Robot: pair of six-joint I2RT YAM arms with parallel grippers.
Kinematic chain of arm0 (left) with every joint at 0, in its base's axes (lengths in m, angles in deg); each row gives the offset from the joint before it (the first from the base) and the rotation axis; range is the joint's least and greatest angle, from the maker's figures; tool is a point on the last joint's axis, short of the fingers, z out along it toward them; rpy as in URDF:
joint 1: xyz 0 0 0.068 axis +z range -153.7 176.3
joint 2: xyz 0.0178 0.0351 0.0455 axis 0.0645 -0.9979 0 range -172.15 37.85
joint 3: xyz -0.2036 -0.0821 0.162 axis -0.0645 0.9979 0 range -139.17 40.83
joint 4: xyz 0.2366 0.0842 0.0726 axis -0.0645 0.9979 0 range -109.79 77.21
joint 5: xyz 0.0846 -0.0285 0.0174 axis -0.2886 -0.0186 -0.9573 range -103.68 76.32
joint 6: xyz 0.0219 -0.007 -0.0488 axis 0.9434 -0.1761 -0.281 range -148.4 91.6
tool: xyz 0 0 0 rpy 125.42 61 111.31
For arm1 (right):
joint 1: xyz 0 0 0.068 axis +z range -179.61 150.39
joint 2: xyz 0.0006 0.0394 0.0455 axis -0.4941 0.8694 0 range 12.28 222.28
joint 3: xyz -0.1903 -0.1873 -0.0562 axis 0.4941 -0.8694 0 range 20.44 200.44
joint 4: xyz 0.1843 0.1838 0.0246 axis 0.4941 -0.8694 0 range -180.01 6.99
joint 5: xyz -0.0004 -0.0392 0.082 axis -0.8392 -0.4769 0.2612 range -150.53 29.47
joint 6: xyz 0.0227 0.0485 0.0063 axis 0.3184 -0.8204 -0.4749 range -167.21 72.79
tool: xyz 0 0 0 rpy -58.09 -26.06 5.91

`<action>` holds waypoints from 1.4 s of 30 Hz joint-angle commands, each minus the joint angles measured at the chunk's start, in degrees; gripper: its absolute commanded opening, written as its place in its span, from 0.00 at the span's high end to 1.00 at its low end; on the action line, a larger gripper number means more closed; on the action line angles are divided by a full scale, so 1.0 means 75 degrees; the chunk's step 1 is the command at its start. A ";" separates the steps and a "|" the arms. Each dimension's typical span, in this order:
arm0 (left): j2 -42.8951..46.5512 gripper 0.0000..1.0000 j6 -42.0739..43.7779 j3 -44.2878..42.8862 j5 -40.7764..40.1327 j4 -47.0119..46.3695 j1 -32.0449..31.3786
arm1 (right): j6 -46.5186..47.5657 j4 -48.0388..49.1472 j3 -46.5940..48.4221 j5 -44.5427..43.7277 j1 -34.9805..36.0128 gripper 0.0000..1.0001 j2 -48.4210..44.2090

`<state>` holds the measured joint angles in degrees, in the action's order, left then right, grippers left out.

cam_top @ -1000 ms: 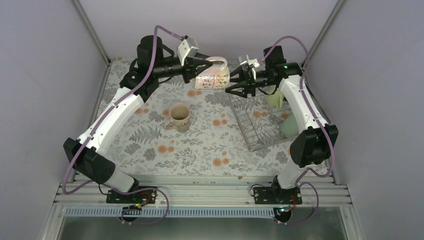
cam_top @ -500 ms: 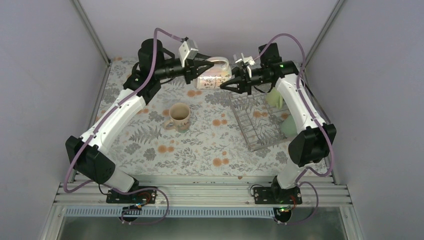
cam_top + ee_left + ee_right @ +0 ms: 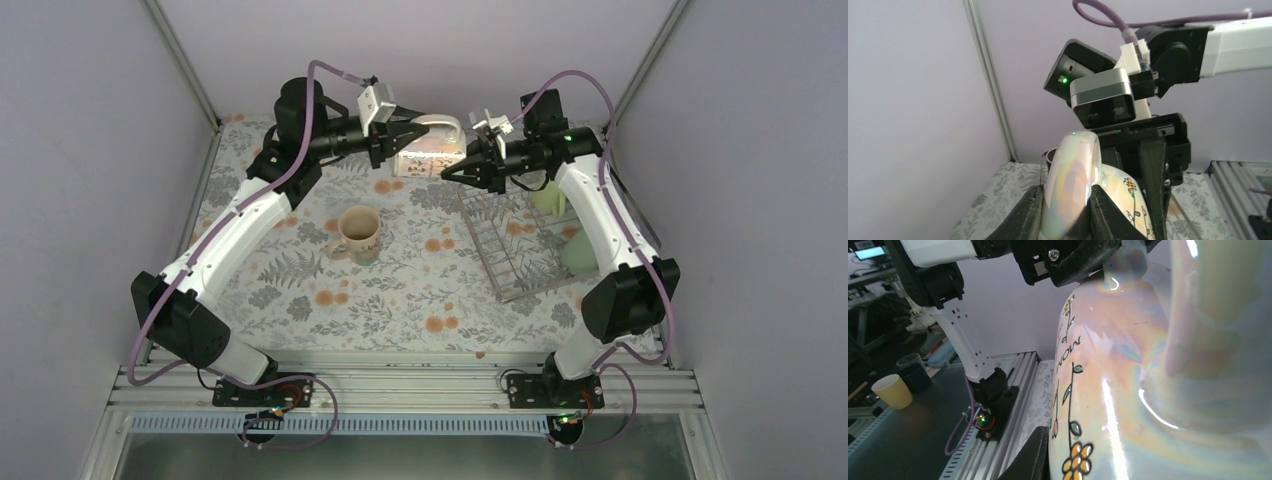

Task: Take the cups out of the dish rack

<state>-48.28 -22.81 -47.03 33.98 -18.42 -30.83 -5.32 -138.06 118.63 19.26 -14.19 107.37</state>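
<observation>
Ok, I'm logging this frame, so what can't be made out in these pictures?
- Right wrist view: the cream patterned mug fills the right half of the frame. Only one finger of the right pincer shows, so its hold is unclear.
- Top view: the right arm covers the pale green cups; whether they sit in the dish rack is unclear.
- Left wrist view: the left pincer and bottom edge hide the mug's body.

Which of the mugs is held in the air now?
The cream flowered mug, gripped at its handle by the left gripper; the orange-lined mug stands on the table.
</observation>
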 commanded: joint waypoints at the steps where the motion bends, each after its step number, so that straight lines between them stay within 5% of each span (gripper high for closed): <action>1: -0.0013 0.75 0.0788 -0.0209 -0.0358 0.0036 -0.0004 | -0.0035 0.0151 0.0177 -0.0819 0.0140 0.97 -0.0390; 6: -0.0170 0.26 0.1692 -0.0868 -0.0715 0.1550 0.0003 | 0.0287 -0.0737 0.0919 -0.1809 0.0223 0.97 -0.0130; 8: -0.0092 0.18 0.2016 -0.1035 -0.0986 0.1993 0.0014 | 0.0321 -0.0885 0.1025 -0.2286 0.0235 0.97 -0.0110; 18: 0.0847 0.09 0.3278 -0.1624 -0.2882 0.3711 0.0200 | 0.0874 -0.2309 0.1626 -0.4694 0.0742 0.97 0.0606; 28: 0.1508 0.05 0.3938 -0.1071 -0.5127 0.4437 0.1100 | 0.0739 -0.2471 0.0668 -0.6812 0.2583 0.97 0.0781; 42: 0.2331 0.04 0.3996 0.0501 -0.5477 0.3787 0.2201 | 0.0685 -0.2220 -0.0530 -0.9263 0.4436 0.96 0.0855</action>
<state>-32.71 7.02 -44.06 -6.13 12.20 -15.07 -1.00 -157.49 115.79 -44.10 17.55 114.93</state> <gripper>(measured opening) 0.955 0.095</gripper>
